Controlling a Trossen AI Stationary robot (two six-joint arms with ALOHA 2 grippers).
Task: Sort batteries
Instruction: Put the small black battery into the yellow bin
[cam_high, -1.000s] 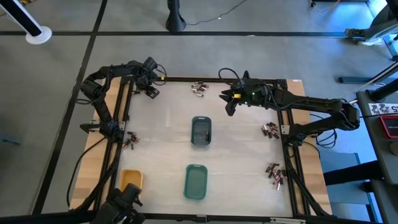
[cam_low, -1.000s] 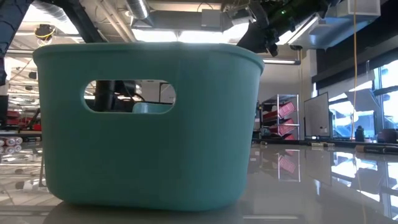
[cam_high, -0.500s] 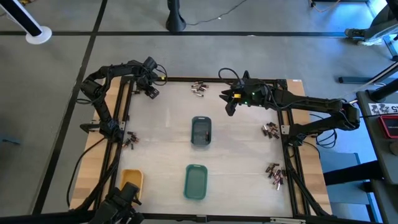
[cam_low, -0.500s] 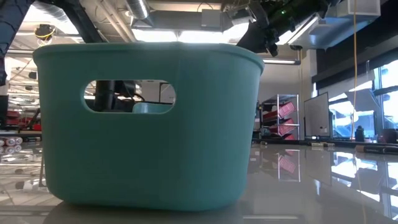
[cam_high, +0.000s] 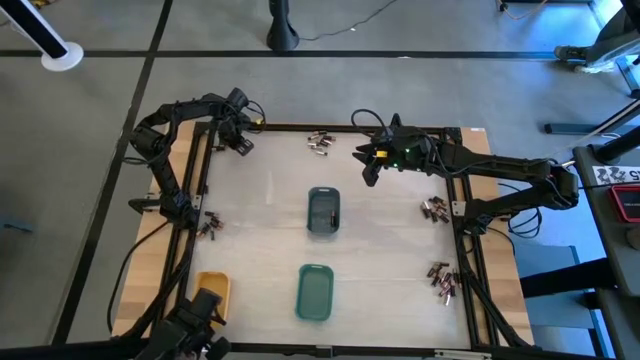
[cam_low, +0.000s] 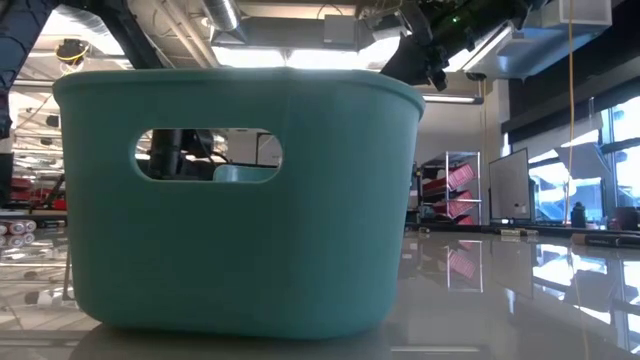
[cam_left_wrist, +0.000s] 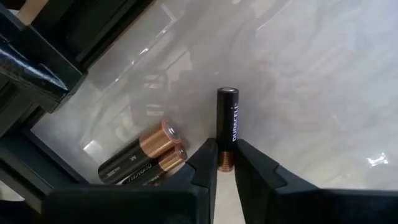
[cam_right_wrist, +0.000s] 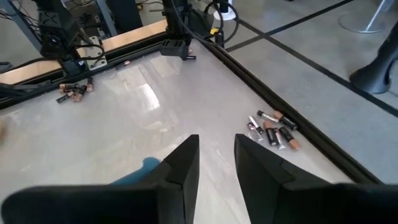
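Low view, nearest: a smooth teal tray (cam_low: 240, 200) with a slotted handle fills the foreground on the glossy bench (cam_low: 500, 290). Beyond it sits the grey-blue tray (cam_high: 323, 211) mid-bench, with open room all round; a yellow tray (cam_high: 212, 289) lies at the near left edge. Batteries (cam_high: 437, 209) cluster along the right rail, others (cam_high: 319, 142) by the far rail. At the far left corner, the left gripper (cam_left_wrist: 226, 163) has its fingers pinching the copper end of a black cylindrical battery (cam_left_wrist: 227, 121), two more (cam_left_wrist: 144, 157) just beside. The right gripper (cam_right_wrist: 216, 158) hovers with fingers slightly spread, holding nothing.
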